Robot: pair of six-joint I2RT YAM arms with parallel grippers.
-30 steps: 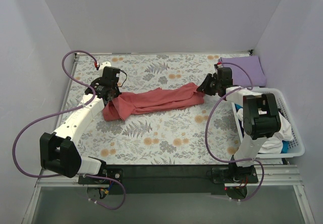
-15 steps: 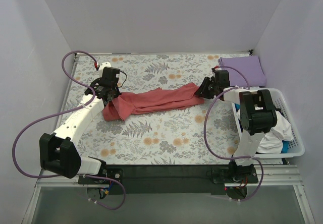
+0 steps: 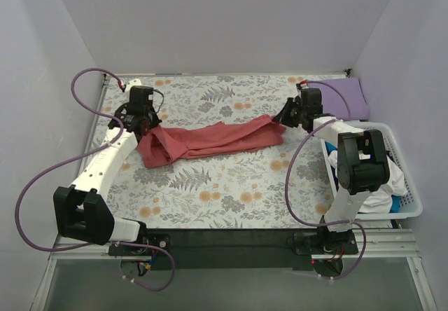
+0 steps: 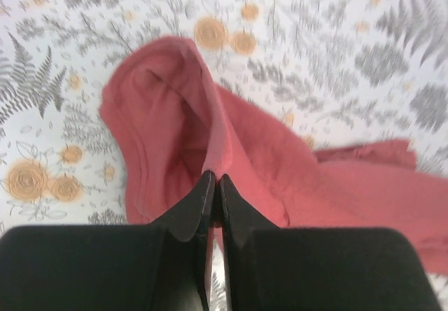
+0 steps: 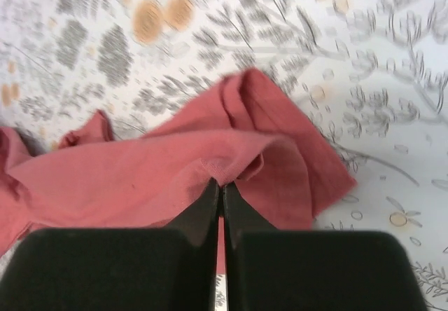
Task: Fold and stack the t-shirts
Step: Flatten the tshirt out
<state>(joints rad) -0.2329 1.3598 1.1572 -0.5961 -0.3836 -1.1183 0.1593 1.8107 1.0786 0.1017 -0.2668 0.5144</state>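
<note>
Clearly, the red t-shirt (image 3: 210,139) lay stretched into a long, rumpled band across the middle of the flowered table cloth (image 3: 224,192), running from the left arm to the right one. The left gripper (image 4: 213,179) was pinched tight on a raised ridge of cloth at the band's left end, its jaws closed with only the thin fold between them. The right gripper (image 5: 219,183) was closed in the same way on a gathered fold at the right end. The purple t-shirt (image 3: 344,95) sat folded flat at the far right corner, just behind the white basket (image 3: 392,215), which held more clothes. The red cloth looked light, soft and limp. It wrinkled between the two holds and would keep no shape of its own, so it would likely drape wherever it was let go and could slide out of a shallow pinch. In my judgement the best holds were on the hem or shoulder edges near the corners, taken deep enough to catch both layers, with the two ends held well apart so the cloth spread flat rather than bunching.
</note>
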